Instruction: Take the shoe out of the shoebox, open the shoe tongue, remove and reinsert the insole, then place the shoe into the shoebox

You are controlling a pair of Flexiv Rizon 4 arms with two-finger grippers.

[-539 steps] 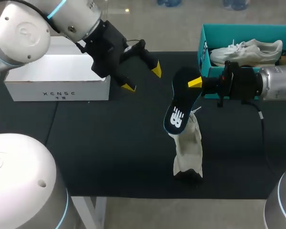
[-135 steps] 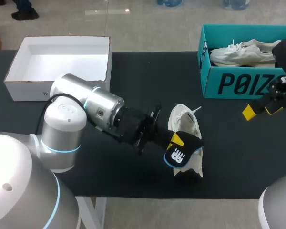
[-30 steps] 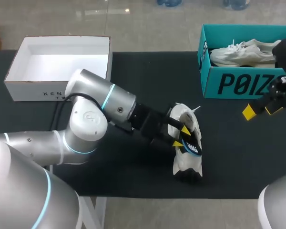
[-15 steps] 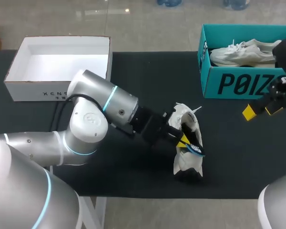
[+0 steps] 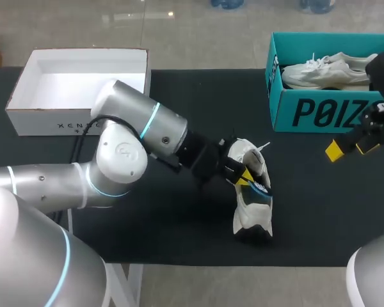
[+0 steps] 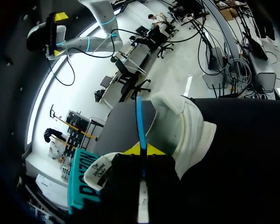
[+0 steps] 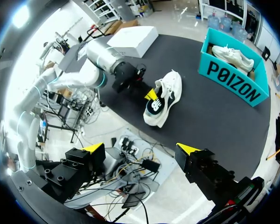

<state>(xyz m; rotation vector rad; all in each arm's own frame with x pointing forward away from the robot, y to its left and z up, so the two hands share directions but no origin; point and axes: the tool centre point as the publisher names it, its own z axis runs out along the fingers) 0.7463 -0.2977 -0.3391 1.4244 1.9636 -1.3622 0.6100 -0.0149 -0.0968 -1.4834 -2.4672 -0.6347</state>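
A white shoe (image 5: 251, 214) lies on the black table (image 5: 147, 224), right of the middle. My left gripper (image 5: 243, 177) is at its opening, shut on the dark, blue-edged insole (image 5: 261, 190), which stands on edge partly inside the shoe. In the left wrist view the insole (image 6: 139, 122) shows as a thin blue strip running out from between the yellow tips of my left gripper (image 6: 143, 150), with the shoe (image 6: 184, 126) beside it. My right gripper (image 5: 349, 148) hangs open and empty in front of the teal shoebox (image 5: 320, 114). In the right wrist view my right gripper (image 7: 141, 149) is well away from the shoe (image 7: 164, 95).
A second white shoe (image 5: 333, 67) lies in the teal shoebox at the back right. An open white box (image 5: 83, 118) stands at the back left. My left arm (image 5: 134, 137) stretches across the table's middle.
My left gripper has shut on the insole at the shoe's opening and shifted slightly back with it. The right arm has not moved.
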